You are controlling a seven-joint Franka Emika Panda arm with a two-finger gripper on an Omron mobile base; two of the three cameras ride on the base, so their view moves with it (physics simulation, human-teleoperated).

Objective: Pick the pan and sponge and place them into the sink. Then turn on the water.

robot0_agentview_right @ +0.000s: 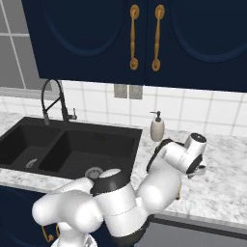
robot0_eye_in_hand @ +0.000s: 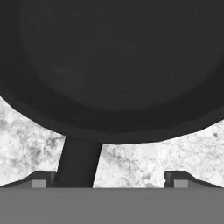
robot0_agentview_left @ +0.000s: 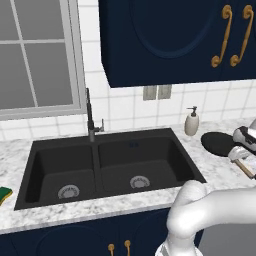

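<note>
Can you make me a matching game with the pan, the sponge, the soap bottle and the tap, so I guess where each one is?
Things:
1. pan
2. sponge
3. soap bottle
4. tap

Places:
A. at the back edge of the sink, near the middle
B. on the counter left of the sink, near the front
C. on the counter right of the sink, under the robot's hand
D. by the tiled wall, behind the sink's right corner

Pairs: 1-C, 2-B, 3-D, 4-A
</note>
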